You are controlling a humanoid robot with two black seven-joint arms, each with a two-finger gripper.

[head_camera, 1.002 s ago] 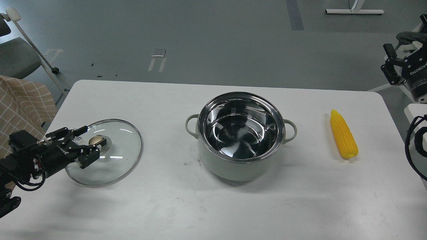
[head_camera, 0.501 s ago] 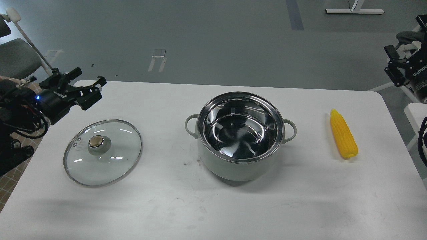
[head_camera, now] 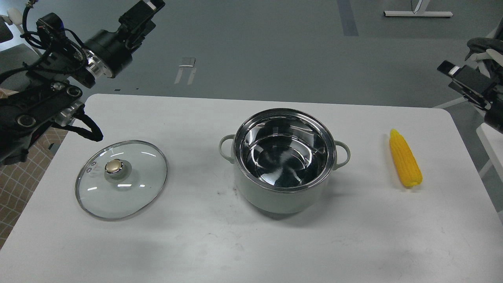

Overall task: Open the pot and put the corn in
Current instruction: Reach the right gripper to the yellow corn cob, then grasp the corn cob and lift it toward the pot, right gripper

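Observation:
The pale grey-green pot [head_camera: 283, 199] stands open at the middle of the white table [head_camera: 220, 247], its steel interior empty. The yellow corn [head_camera: 405, 164] lies on the table to the right of the pot, pointed end away from me. The glass lid [head_camera: 133, 188] with its brass knob [head_camera: 113, 166] lies flat to the left of the pot. My left gripper [head_camera: 151, 7] is raised high at the top left, far above the lid, its fingers cut off by the frame edge. My right gripper [head_camera: 452, 71] hovers off the table's far right, seen dark and end-on.
A chair and a chequered cloth [head_camera: 15, 184] are off the table's left edge. The grey floor lies beyond the far edge. A white stand base [head_camera: 418, 13] is at the top right.
My left gripper has let go of the lid's knob and risen from the lid to the top left. The lid stays flat on the table. The right gripper shifted slightly.

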